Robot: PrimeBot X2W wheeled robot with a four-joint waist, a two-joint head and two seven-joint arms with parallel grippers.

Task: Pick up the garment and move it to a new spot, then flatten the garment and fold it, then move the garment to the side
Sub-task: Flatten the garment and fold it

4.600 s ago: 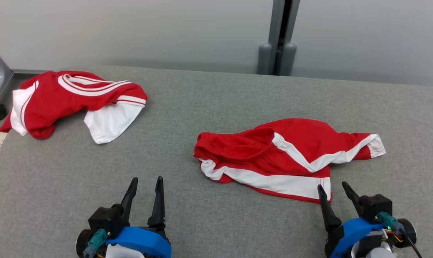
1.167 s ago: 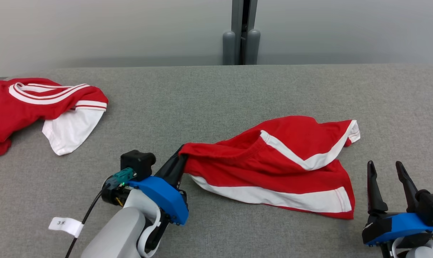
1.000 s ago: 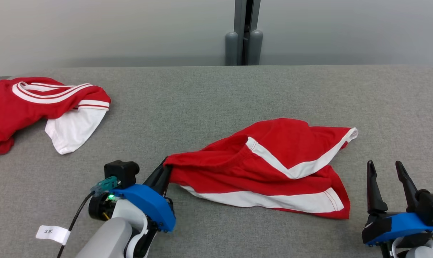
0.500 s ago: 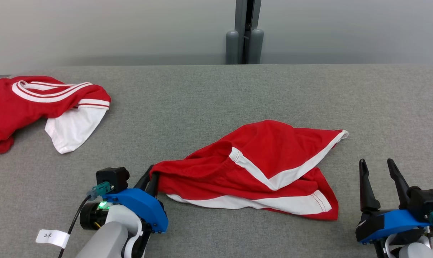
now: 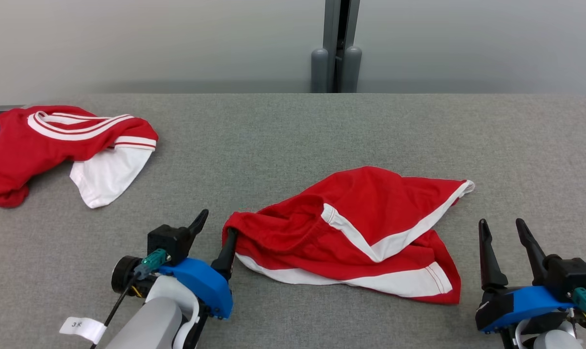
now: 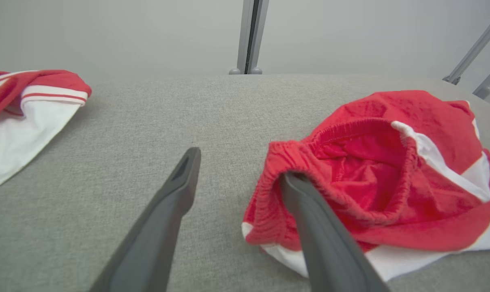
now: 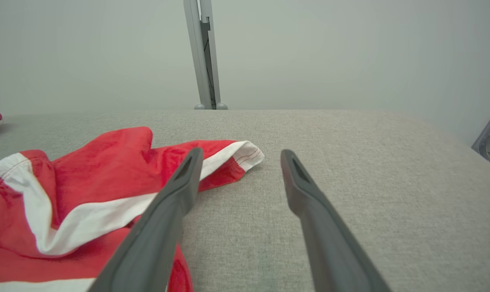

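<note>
Left wrist view: left gripper [image 6: 241, 164] spread, one fingertip [image 6: 306, 202] hidden in waistband of shorts [image 6: 391, 170]. Head view: right gripper [image 5: 501, 221] spread, empty; second garment [image 5: 55, 140] far left.

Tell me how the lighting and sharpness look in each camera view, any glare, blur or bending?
Head view: soft, even light, no glare, only faint shadows under the shorts and the shirt; sharp. Left wrist view: wide-angle, the near jaws loom large and slightly soft, the far edge of the table bows. Right wrist view: same bowing, cloth at the lower left slightly blurred.
</note>
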